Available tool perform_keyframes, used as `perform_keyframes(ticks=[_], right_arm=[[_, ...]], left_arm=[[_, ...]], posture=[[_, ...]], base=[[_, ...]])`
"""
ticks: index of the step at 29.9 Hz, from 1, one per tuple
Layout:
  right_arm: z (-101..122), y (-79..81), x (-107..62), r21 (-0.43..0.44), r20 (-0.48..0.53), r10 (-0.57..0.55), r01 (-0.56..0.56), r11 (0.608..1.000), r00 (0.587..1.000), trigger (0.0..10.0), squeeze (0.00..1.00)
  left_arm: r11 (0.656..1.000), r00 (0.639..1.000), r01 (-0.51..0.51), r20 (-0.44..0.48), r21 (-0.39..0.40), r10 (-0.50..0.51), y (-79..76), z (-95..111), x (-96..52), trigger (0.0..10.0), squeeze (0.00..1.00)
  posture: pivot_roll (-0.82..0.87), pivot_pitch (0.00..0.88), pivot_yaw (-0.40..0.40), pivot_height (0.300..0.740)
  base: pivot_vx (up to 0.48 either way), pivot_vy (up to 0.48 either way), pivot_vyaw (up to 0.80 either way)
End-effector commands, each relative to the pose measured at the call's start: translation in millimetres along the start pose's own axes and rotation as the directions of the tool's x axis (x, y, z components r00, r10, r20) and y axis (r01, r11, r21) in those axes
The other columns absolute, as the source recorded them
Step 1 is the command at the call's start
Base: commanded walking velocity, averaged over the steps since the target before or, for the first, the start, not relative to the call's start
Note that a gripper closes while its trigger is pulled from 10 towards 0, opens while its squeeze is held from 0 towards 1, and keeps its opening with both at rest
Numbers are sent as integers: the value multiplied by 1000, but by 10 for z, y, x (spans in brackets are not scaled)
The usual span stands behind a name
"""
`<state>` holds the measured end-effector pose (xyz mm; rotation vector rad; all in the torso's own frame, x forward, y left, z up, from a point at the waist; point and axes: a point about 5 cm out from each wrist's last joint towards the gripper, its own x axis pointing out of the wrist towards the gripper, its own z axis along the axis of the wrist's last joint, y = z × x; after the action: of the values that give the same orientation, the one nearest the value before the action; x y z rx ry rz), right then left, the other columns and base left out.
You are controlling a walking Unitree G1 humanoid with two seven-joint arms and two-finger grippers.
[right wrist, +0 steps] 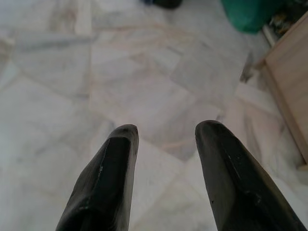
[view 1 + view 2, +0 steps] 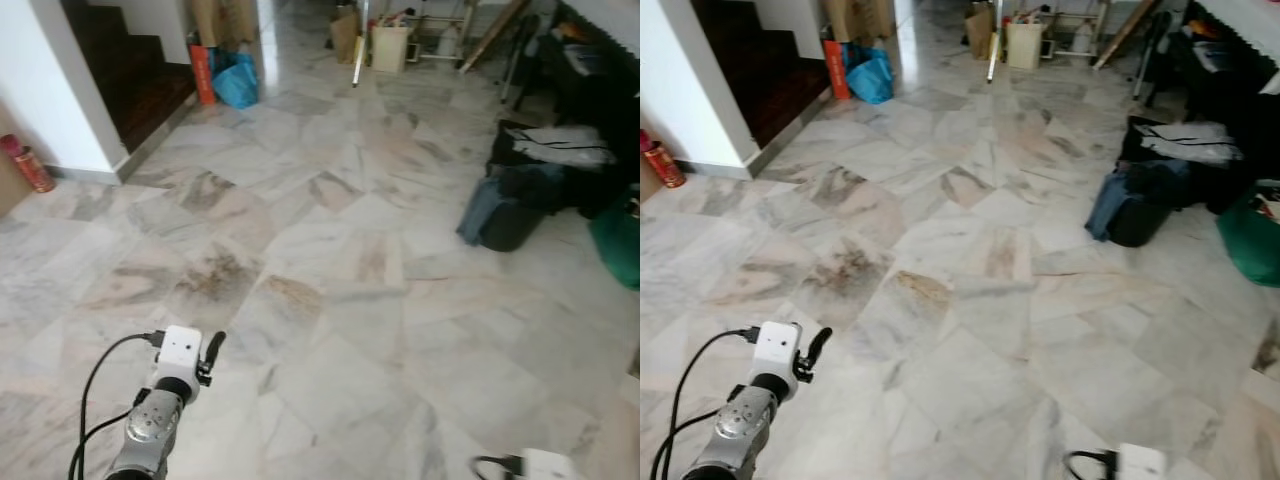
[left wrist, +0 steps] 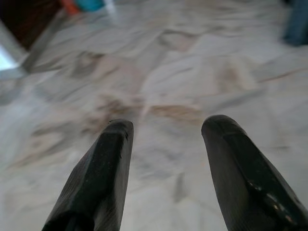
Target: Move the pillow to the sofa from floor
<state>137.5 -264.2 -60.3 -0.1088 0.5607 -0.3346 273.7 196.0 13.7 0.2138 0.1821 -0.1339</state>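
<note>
- Pillow and sofa were nowhere on the stretch of marble floor [image 2: 330, 260] ahead, so the step in hand looked like searching
- Left end effector [image 3: 166, 127] was held well above the tiles, fingers spread, grasping nothing
- Right end effector [image 1: 166, 130] was likewise released and empty
- Turning slowly would help, steering wide of the dark bags [image 2: 515, 205] and the staircase [image 2: 130, 70]
</note>
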Motion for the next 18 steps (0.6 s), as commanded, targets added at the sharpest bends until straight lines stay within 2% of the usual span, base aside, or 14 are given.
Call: perform_keyframes(ticks=[1,3,5,7,10,11,15,17,18], right_arm=[[37,91,18,9,18,22,-22,1000,1000,10000,0],[119,103,58,21,53,29,-30,999,998,10000,0],[272,154,95,36,136,60,-66,997,989,10000,0],[337,174,103,40,171,75,-83,996,982,10000,0],[600,305,115,55,307,137,-162,985,942,10000,0],[771,380,117,68,384,159,-199,978,909,10000,0],[887,422,123,75,427,173,-225,971,888,10000,0],[1118,538,126,50,487,219,-278,959,845,10000,0],[1118,538,126,50,487,219,-278,959,845,10000,0]], left_arm=[[1000,1000,11,-5,18,-11,9,-22,-22,10000,0],[1000,1000,9,-13,19,-9,3,-33,-20,10000,0],[1000,1000,0,25,15,-1,17,43,-1,10000,0],[1000,999,-6,45,8,5,26,81,6,10000,0],[998,993,-50,107,-29,53,67,187,-5,10000,0],[995,987,-80,138,-55,87,80,232,-40,10000,0],[993,982,-94,160,-65,104,71,258,-72,10000,0],[987,966,-126,213,-96,144,50,353,-140,10000,0],[987,966,-126,213,-96,144,50,353,-140,10000,0]], posture=[[30,0,34,740],[30,0,31,740],[29,0,23,740],[29,0,17,740],[31,0,5,740],[36,0,-1,740],[42,0,-9,740],[57,0,-26,740],[57,0,-26,740]], base=[[0,0,0],[0,0,0],[0,0,0],[0,0,0],[0,0,0],[0,0,0],[0,0,0],[0,0,0],[0,0,0]])
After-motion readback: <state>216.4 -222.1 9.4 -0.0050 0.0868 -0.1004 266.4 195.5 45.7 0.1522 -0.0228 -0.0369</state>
